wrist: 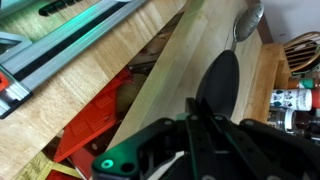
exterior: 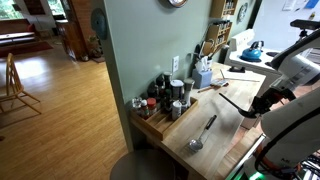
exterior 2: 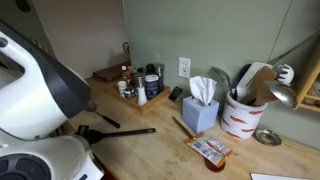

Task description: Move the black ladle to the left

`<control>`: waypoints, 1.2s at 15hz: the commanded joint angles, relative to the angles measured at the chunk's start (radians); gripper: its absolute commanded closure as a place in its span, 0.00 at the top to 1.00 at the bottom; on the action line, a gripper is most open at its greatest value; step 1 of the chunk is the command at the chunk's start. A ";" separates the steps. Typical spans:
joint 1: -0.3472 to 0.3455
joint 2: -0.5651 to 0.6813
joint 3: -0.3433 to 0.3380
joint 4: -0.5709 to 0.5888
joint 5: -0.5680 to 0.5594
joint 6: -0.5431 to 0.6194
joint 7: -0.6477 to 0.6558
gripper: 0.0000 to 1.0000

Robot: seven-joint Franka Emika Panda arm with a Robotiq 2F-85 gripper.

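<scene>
Black ladle (exterior 2: 125,130) — held above wooden counter (exterior: 225,140), well apart from silver ladle (wrist: 248,20). Probably light, stiff, smooth — slim handle may pivot if held off-centre; best taken near the bowl. Gripper (wrist: 196,118): fingers drawn narrow, apparently pinching the bowl end.

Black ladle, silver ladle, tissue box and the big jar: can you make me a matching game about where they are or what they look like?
Things:
1. black ladle
2. silver ladle
3. tissue box
4. jar

Clues:
A. red and white stripes, full of kitchen tools
B. blue, with a white tissue sticking out
C. right at the pincer
D. shiny, lying apart from the pincer

Pairs: 1-C, 2-D, 3-B, 4-A
</scene>
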 commanded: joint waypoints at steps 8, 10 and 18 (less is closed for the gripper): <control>0.114 0.016 0.080 0.006 0.096 0.136 -0.118 0.01; 0.141 0.031 0.125 0.004 0.109 0.199 -0.104 0.01; 0.179 0.114 0.303 0.000 0.081 0.352 -0.027 0.01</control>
